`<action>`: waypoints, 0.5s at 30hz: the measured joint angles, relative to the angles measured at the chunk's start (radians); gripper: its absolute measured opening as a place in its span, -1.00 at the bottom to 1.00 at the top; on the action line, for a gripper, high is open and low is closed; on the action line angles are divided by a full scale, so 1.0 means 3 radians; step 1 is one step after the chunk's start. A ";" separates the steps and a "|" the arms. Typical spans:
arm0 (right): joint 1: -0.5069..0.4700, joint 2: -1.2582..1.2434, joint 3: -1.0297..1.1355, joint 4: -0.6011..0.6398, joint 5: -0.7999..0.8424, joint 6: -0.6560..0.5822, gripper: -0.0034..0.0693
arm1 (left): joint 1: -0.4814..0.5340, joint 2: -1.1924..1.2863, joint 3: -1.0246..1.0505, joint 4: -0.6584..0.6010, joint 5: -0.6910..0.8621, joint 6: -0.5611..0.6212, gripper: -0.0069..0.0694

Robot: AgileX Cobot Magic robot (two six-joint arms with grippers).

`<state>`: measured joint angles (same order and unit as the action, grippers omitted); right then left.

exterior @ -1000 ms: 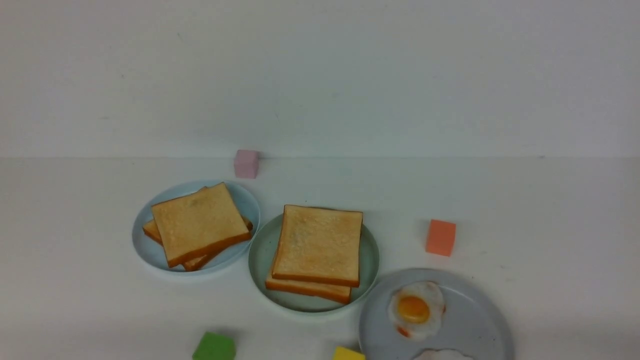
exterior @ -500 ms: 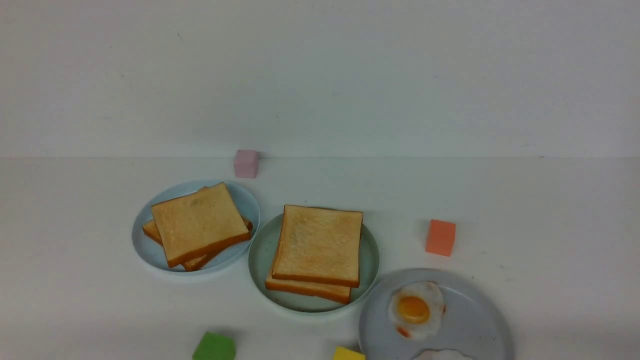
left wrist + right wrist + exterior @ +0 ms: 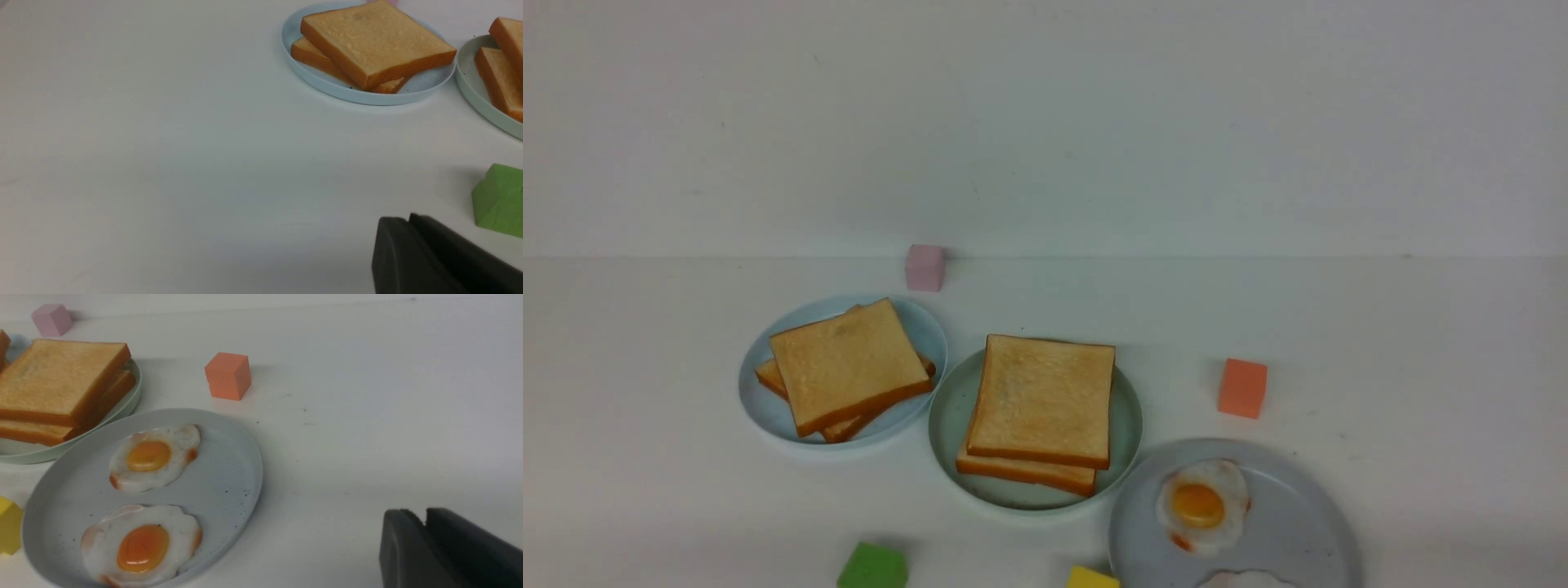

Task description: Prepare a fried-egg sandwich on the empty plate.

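The mint-green plate (image 3: 946, 425) in the middle holds two stacked toast slices (image 3: 1041, 400); I see no egg between them. Two fried eggs lie on the grey speckled plate (image 3: 1298, 523) to its right: one (image 3: 1201, 506) in full, the other (image 3: 1245, 580) cut by the frame's edge. Both show in the right wrist view (image 3: 153, 457), (image 3: 141, 545). My left gripper (image 3: 410, 216) is shut and empty over bare table near the green cube. My right gripper (image 3: 421, 512) is part open and empty, right of the grey plate. Neither shows in the front view.
A pale blue plate (image 3: 760, 408) with a pile of toast (image 3: 845, 363) stands left of the mint plate. Cubes lie about: pink (image 3: 925, 267) at the back, orange (image 3: 1242, 388) at the right, green (image 3: 872, 566) and yellow (image 3: 1092, 578) at the front.
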<state>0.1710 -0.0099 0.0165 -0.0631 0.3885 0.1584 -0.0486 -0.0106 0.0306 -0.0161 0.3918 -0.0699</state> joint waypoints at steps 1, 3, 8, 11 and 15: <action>0.0000 0.0000 0.0000 0.0000 0.0000 0.0000 -0.61 | 0.0000 0.0000 0.0000 0.0000 0.0000 0.0000 -0.72; 0.0000 0.0000 0.0000 0.0000 0.0000 0.0000 -0.60 | 0.0000 0.0000 0.0000 0.0000 0.0000 0.0000 -0.72; 0.0000 0.0000 0.0000 0.0000 0.0000 0.0000 -0.58 | 0.0000 0.0000 0.0000 0.0000 0.0000 0.0000 -0.72; 0.0000 0.0000 0.0000 0.0000 0.0000 0.0000 -0.57 | 0.0000 0.0000 0.0000 0.0000 0.0000 0.0000 -0.72; 0.0000 0.0000 0.0000 0.0002 0.0000 0.0000 -0.56 | 0.0000 0.0000 0.0000 0.0000 0.0000 0.0000 -0.72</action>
<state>0.1710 -0.0099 0.0165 -0.0623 0.3885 0.1584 -0.0486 -0.0106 0.0306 -0.0161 0.3918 -0.0699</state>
